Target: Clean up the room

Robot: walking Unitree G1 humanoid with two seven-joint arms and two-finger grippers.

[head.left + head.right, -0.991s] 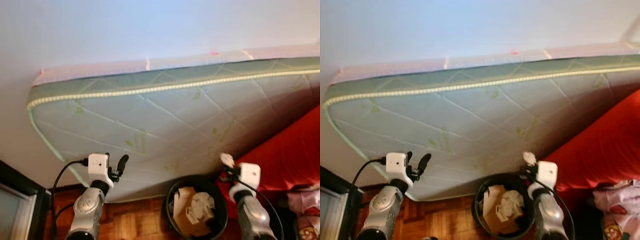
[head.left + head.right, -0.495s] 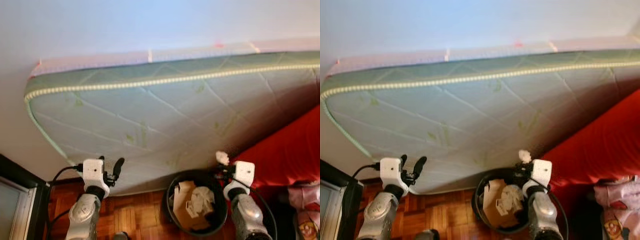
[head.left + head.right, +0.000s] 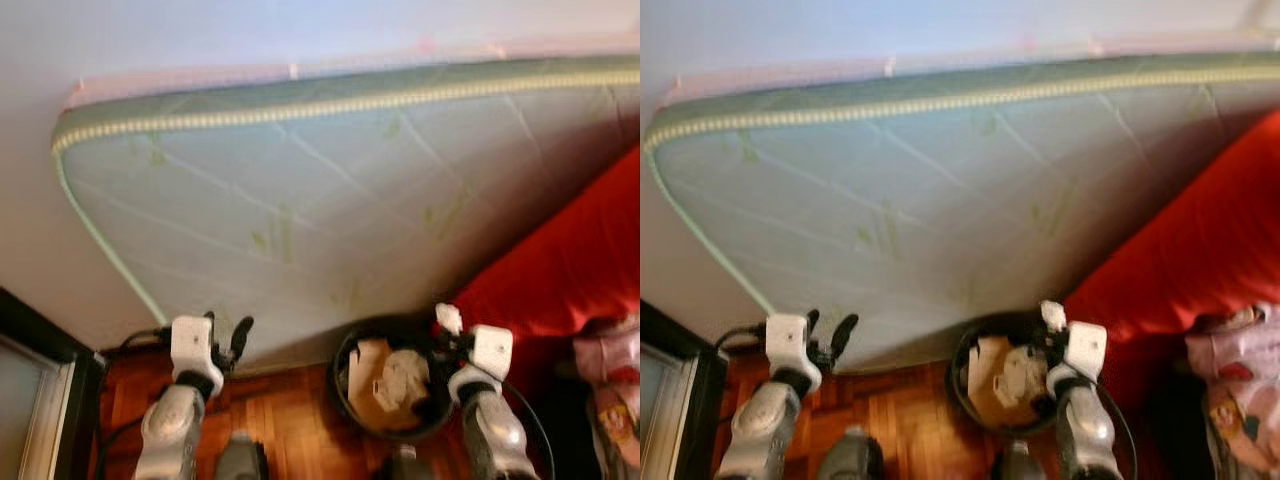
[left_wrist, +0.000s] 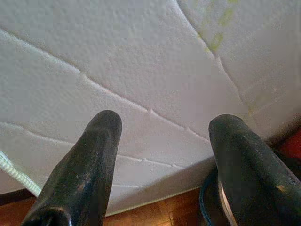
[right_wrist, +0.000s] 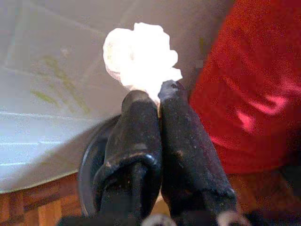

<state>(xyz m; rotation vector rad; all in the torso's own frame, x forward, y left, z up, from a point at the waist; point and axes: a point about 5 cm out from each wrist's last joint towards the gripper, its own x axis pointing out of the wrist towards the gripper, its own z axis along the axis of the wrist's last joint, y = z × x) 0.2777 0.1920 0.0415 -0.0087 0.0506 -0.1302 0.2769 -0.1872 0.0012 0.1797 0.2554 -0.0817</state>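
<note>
Crumpled white tissue (image 5: 141,59) pinched at the very tips of the right gripper (image 5: 157,96), bulging out past the fingertips with no clear long axis, just a rounded wad pointing forward along the fingers toward the mattress. Fingers pressed together on its lower edge. Held just above the near right rim of the black bin (image 3: 350,350), which sits directly below and slightly to the left of the claw. Inside the bin: folded brown cardboard (image 3: 372,385) and crumpled white paper (image 3: 405,372), filling most of the opening.

Beyond the claw, a pale green quilted mattress (image 3: 320,190) leaning tilted against the wall (image 3: 200,30), its lower edge close behind the bin. To the right of the claw, red bedding (image 3: 570,260), and farther right pink printed fabric (image 3: 610,400).

Well to the left, the left gripper (image 4: 162,141) spread wide and empty, raised near the mattress's lower edge. Wooden parquet floor (image 3: 290,420) beneath both arms.
</note>
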